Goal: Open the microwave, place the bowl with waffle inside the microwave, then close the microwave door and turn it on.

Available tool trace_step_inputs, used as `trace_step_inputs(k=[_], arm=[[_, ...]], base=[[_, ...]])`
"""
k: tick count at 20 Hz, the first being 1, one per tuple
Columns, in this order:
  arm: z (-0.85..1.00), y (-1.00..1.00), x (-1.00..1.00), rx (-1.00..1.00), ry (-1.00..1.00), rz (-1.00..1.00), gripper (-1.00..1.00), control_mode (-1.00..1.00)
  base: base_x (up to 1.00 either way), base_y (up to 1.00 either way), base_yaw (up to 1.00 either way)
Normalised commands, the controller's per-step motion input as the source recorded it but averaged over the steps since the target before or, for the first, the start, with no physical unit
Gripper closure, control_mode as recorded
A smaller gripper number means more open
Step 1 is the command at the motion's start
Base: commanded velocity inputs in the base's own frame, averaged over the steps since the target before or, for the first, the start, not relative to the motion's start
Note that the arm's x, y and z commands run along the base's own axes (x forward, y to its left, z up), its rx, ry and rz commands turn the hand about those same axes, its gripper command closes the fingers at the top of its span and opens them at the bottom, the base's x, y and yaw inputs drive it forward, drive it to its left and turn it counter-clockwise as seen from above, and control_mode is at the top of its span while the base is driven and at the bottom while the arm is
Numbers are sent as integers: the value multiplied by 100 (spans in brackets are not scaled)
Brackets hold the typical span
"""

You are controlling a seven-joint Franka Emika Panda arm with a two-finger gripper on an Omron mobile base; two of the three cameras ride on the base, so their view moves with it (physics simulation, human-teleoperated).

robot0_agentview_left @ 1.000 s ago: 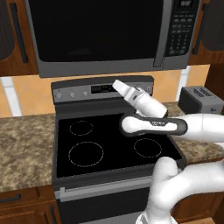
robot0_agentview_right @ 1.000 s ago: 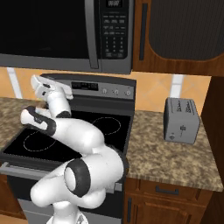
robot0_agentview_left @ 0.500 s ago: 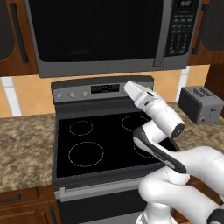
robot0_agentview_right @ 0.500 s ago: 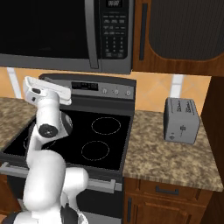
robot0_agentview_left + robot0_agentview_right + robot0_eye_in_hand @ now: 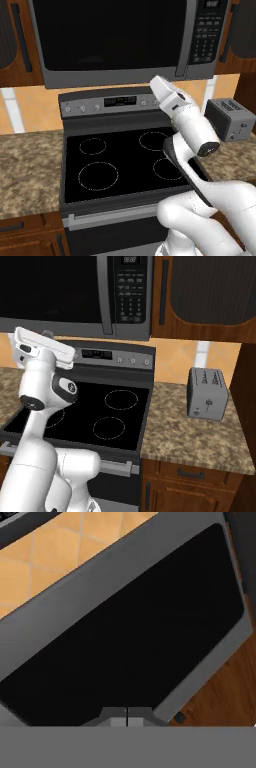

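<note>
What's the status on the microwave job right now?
Pincer shut, holding nothing, aimed up at the microwave door. Microwave door closed, handle untouched. Stove below, toaster on the counter to the right; nothing blocking the door.

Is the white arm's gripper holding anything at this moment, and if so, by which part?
Nothing is held. In the hand view the gripper faces the black glass microwave door with nothing at its tips; it is shut.
</note>
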Motion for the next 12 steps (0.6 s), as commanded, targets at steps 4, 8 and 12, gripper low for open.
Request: trace_step_inputs(k=[4,8,12], arm=[[33,-57,-26,7,-5,-3,100,-100],[2,-47,-49,14,-7,-11,100,-100],[48,-66,-46,36,37,-13,100,-100]], base=[[0,0,0],[0,0,0],[0,0,0]])
